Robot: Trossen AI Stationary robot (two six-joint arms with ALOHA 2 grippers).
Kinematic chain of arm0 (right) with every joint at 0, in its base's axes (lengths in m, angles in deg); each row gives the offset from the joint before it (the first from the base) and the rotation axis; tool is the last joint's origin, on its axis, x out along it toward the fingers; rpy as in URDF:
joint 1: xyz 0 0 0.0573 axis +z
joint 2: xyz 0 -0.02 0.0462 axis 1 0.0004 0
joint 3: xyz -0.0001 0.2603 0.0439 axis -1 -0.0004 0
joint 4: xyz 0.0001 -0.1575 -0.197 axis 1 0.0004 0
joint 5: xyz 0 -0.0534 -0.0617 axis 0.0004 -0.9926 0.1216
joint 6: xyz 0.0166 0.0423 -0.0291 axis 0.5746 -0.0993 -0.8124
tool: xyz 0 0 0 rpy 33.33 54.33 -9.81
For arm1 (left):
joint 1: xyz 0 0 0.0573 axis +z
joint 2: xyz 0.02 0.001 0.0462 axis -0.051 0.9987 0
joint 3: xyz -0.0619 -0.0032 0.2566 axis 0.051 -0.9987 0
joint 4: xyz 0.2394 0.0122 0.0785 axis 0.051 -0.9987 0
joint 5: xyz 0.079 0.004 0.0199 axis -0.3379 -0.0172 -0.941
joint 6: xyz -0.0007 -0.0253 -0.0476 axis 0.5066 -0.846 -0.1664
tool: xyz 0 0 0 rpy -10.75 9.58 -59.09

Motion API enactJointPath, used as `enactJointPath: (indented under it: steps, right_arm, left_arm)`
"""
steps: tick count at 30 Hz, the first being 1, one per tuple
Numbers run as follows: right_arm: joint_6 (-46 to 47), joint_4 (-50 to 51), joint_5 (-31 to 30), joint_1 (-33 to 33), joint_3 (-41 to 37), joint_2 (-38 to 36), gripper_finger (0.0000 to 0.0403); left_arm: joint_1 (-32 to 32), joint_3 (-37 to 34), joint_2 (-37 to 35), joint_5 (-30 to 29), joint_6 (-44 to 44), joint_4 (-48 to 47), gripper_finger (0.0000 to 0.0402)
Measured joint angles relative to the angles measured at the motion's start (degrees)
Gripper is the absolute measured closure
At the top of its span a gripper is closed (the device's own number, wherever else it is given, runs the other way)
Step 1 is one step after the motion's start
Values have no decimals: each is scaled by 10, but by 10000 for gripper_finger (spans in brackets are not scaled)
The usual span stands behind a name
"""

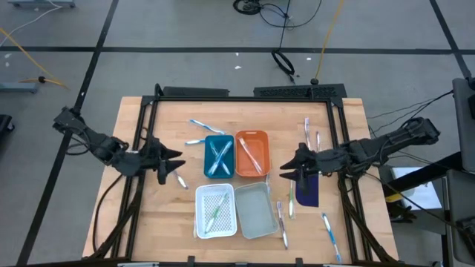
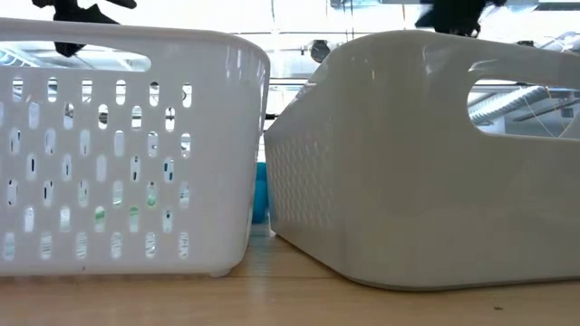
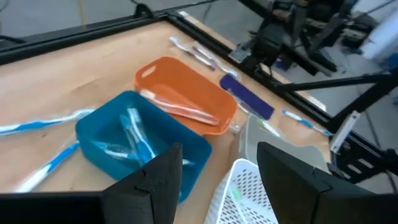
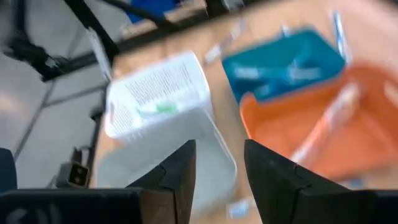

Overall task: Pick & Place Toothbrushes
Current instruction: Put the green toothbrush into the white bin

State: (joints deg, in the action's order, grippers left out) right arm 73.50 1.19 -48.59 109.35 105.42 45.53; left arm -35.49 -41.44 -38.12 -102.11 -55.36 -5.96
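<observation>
Left of the blue tray (image 1: 218, 156), left end effector (image 1: 172, 165) hovering with fingers spread, empty. Nearest toothbrush (image 1: 181, 180) just below it on the table (image 1: 141, 126), lying diagonally. Right end effector (image 1: 289, 168) also spread, right of the orange tray (image 1: 251, 153).

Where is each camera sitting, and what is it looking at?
High view: above the table, looking straight down; both arms show, left gripper and right gripper open and empty.
Low view: at tabletop height, facing the white tray and grey tray; dark arm parts show along the top.
Left wrist view: on the left arm, facing the blue tray and orange tray; its fingers show.
Right wrist view: on the right arm, facing the trays; its own fingers show.
Both wrist views share the blue and orange trays.
</observation>
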Motion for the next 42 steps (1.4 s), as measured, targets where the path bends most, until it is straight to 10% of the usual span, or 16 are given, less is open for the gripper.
enactJointPath:
  steps: [23,42]
  right_arm:
    - [333,197,157,1,10,113,317]
    - [465,257,150,1,9,114,184]
  left_arm:
    - [102,-104,-185,107,154,47,195]
    - [102,-122,-220,135,212,50,195]
